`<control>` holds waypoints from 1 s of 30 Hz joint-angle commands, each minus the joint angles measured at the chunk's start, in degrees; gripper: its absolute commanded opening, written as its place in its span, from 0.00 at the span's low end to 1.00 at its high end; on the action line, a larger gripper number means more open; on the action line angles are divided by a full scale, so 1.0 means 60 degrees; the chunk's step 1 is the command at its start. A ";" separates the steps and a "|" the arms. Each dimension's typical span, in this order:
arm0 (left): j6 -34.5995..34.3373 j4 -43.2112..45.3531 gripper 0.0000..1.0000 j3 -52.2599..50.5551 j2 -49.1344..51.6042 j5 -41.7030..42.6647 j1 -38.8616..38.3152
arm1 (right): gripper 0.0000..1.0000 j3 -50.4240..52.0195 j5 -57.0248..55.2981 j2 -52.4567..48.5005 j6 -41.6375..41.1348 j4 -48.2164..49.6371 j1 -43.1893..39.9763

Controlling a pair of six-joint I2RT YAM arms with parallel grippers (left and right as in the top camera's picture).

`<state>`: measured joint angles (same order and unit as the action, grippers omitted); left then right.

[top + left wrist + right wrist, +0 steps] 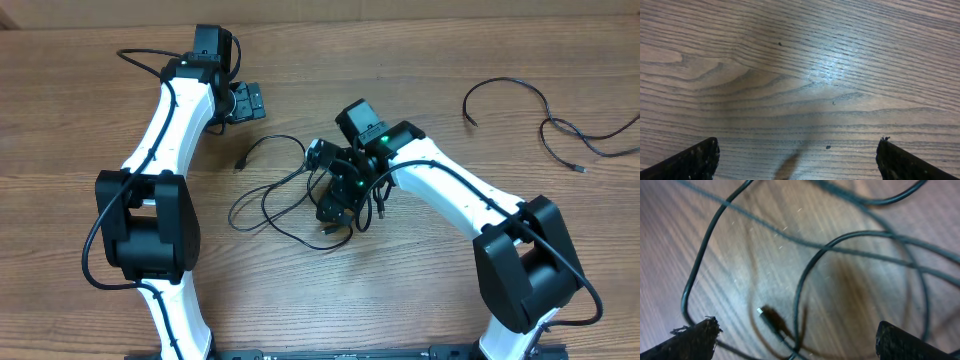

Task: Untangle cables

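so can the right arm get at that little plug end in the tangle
probably yes: the right arm hangs over the cables, jaws open, and the plug end shows between them in the wrist view, uncovered, with only a loose loop beside it

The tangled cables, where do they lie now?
In the overhead view the tangled cables lie near the centre, partly under the right gripper, far left of two loose cords.

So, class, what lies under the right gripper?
Loose loops of the black cables and one small plug end lie on the wooden table below the open right gripper. Overhead, the gripper itself covers how those strands cross.
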<state>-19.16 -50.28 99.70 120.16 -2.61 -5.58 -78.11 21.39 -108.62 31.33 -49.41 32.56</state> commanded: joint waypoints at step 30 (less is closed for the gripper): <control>0.0015 0.0000 1.00 0.0015 0.0160 -0.0168 -0.0007 | 1.00 0.0874 -0.0240 0.0208 0.0758 -0.0066 0.2080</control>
<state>-19.16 -50.30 99.70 120.16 -2.68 -5.58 -74.67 20.10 -108.62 36.14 -50.81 44.77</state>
